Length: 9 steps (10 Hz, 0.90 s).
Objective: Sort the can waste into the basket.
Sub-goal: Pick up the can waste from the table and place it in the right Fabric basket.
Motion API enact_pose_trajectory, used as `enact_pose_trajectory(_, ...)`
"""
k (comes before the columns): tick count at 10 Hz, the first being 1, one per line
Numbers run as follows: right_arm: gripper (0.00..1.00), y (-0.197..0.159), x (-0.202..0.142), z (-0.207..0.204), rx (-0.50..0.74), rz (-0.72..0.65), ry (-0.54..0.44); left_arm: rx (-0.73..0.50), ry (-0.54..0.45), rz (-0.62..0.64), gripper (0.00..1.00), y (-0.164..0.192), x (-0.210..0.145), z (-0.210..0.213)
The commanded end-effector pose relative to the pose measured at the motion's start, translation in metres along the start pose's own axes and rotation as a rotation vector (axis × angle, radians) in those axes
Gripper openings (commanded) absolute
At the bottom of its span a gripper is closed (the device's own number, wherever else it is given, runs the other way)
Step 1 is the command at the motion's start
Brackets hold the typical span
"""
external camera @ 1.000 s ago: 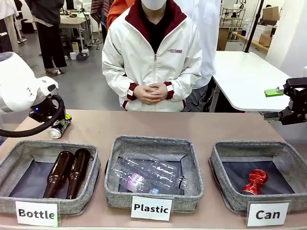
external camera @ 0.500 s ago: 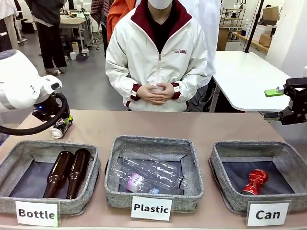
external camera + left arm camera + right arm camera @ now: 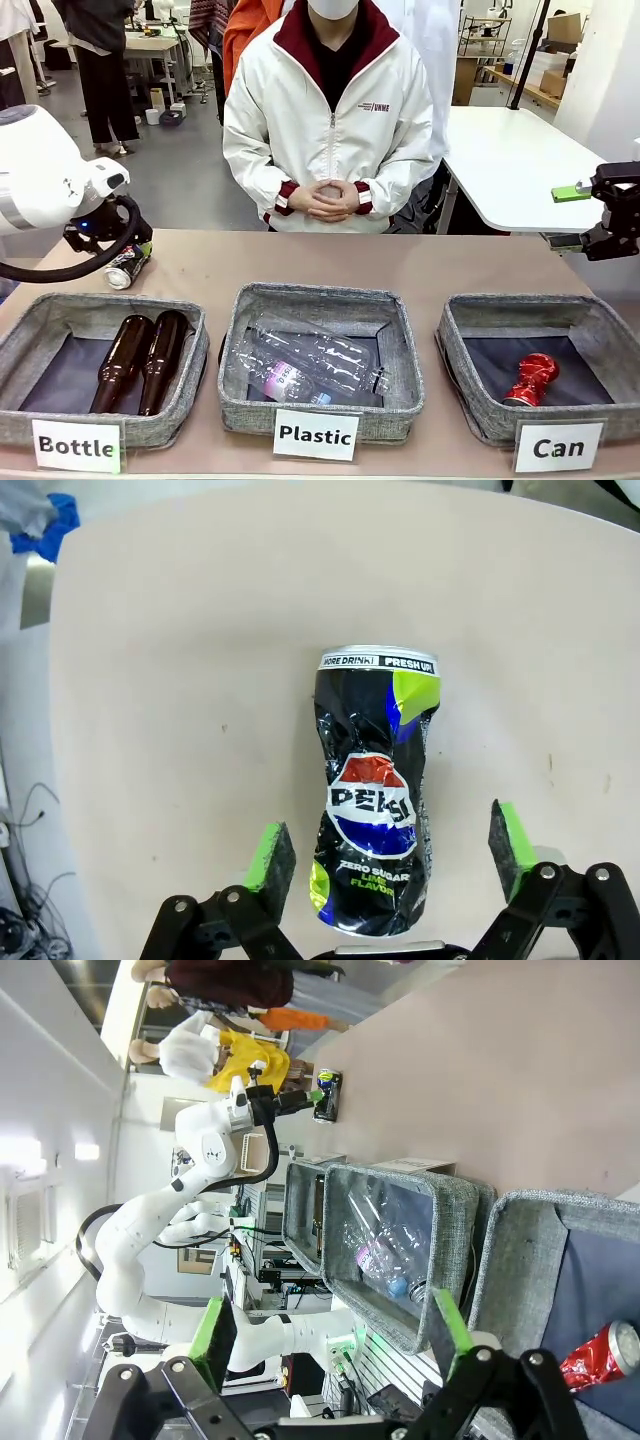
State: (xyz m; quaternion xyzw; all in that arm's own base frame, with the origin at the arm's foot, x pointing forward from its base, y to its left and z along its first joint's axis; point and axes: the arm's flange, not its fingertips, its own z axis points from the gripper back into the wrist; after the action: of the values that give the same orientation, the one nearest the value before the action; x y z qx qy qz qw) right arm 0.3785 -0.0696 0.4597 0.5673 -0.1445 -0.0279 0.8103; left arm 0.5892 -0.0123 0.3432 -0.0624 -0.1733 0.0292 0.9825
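The dark can (image 3: 375, 800), dented and printed in several colours, lies on its side on the bare table. My left gripper (image 3: 390, 845) stands open over it, one green pad on each side and neither touching. In the front view this can (image 3: 127, 266) lies at the far left, behind the "Bottle" basket and under my left arm. The crushed red can (image 3: 532, 378) rests in the grey "Can" basket (image 3: 470, 400) at the right. My right gripper (image 3: 566, 216) hangs open and empty above that basket's far right side. The right wrist view shows the red can (image 3: 600, 1355) and the basket (image 3: 510, 1260).
A "Bottle" basket (image 3: 30, 330) with two brown bottles stands at the left. The middle "Plastic" basket (image 3: 400, 400) holds clear bottles. A person (image 3: 325, 120) stands at the far edge with hands (image 3: 325, 198) clasped. Bare tabletop lies behind the baskets.
My left gripper's jaws have opened wide around the dark can, and the left arm has shifted slightly. The can still lies on the table. The right arm has not moved.
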Motion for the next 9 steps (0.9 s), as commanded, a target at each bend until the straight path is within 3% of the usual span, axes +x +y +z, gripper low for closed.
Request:
enact_pose_trajectory(1, 1.0, 0.002, -0.003, 0.001, -0.005, 0.011, 0.009, 0.022, 0.022, -0.014, 1.0, 0.001, 0.006, -0.003)
enact_pose_trajectory(5, 1.0, 0.002, -0.003, 0.001, -0.005, 0.011, 0.009, 0.011, 0.126, -0.066, 1.0, 0.004, 0.016, -0.037)
enact_pose_trajectory(8, 1.0, 0.002, -0.003, 0.001, -0.005, 0.011, 0.009, -0.002, 0.128, -0.106, 1.0, 0.006, 0.015, -0.039)
enact_pose_trajectory(9, 1.0, 0.002, -0.003, 0.001, -0.005, 0.011, 0.009, 0.009, 0.139, -0.091, 0.42, 0.006, 0.014, -0.039)
